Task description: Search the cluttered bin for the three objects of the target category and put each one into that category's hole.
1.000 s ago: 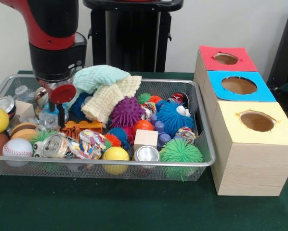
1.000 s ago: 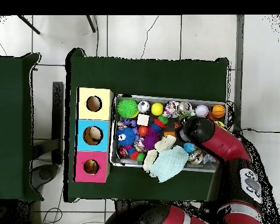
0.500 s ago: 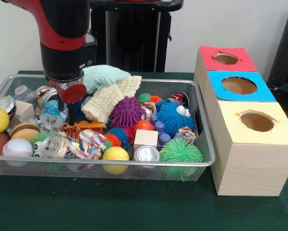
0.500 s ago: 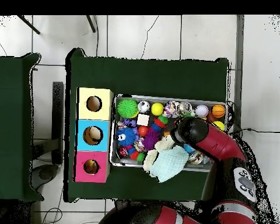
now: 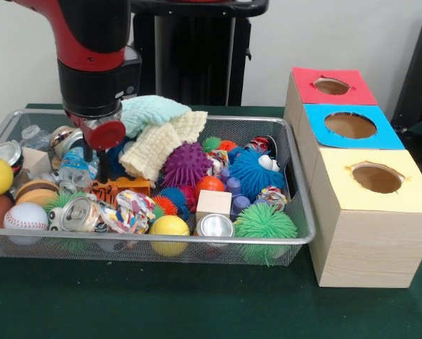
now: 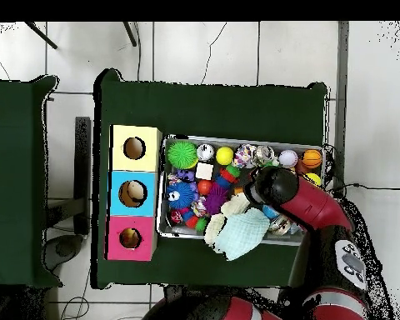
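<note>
Currently the gripper [image 5: 98, 157] hangs over the bin's [image 5: 299, 212] bottle [image 5: 75, 169]; finger state unclear. Bottle looks light, crushable, slippery: grip mid-body.

Bin [image 5: 300, 212] left of boxes [image 5: 370, 233], front view; cloths [image 5: 158, 127] at bin's rear.

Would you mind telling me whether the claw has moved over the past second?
Yes. In the front view the claw has shifted toward the picture's right, staying over the bin's left part, judged against the wire bin.
</note>
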You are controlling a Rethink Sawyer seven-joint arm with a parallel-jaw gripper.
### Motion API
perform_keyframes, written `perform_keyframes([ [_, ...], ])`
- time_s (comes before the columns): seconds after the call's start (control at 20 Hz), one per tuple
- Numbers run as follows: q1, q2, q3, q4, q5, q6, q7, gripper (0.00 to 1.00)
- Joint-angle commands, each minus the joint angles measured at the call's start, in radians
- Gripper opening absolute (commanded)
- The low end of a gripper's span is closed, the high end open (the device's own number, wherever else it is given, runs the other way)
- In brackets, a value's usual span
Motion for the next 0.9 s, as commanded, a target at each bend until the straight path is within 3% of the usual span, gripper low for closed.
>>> perform_keyframes([
  [0.05,-0.008,-0.013,0.079,0.022,0.001,0.062,0.071,1.00],
  [0.45,-0.017,-0.025,0.088,0.007,0.016,0.099,0.074,1.00],
  [0.75,-0.058,-0.063,0.131,0.138,0.013,0.004,0.056,1.00],
  [0.9,-0.071,-0.063,0.141,0.147,0.004,-0.013,0.048,1.00],
])
